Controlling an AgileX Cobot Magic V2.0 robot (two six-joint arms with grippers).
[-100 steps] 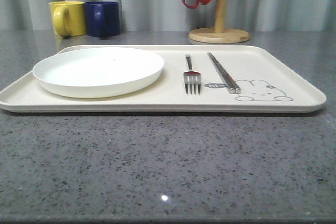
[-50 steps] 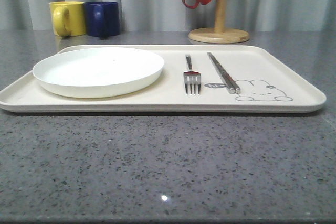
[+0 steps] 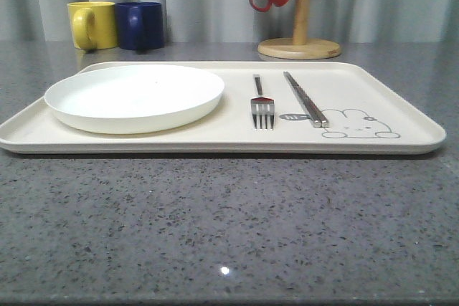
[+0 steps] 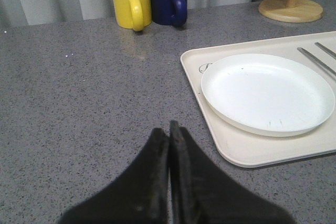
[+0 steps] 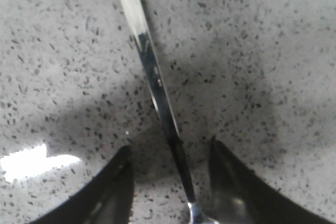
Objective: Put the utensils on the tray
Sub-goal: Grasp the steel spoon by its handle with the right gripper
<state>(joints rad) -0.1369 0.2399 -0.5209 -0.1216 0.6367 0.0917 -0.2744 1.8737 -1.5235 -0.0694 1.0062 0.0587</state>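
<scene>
- Spoon handle (image 5: 152,72), a slim silver strip, lies flat on the speckled grey surface (image 5: 262,51) in the right wrist view, running from the upper left of the frame down to the lower centre, where it widens toward what looks like the bowl at the bottom edge.
- Right pincer (image 5: 170,182) stands open with a moderate gap, one dark finger on each side of the handle near the neck; neither finger clearly touches the metal, so nothing is gripped yet.
- The handle's long axis passes between the fingers slightly aslant, so closing them would squeeze it across its narrow width. My judgement is that the right arm is the one placed for this pick.
- Fork (image 3: 262,102) and chopsticks (image 3: 305,98) already lie on the tray (image 3: 401,91), centre right of the front view, side by side and pointing away from the camera, beside the white plate (image 3: 134,95) at its left.
- Left pincer (image 4: 169,145) is closed, its fingers pressed together with nothing between them, over bare surface at the lower centre of its view, off the tray's left edge.
- Yellow mug (image 3: 92,24), blue mug (image 3: 140,25) and the wooden stand (image 3: 300,46) sit beyond the tray.
</scene>
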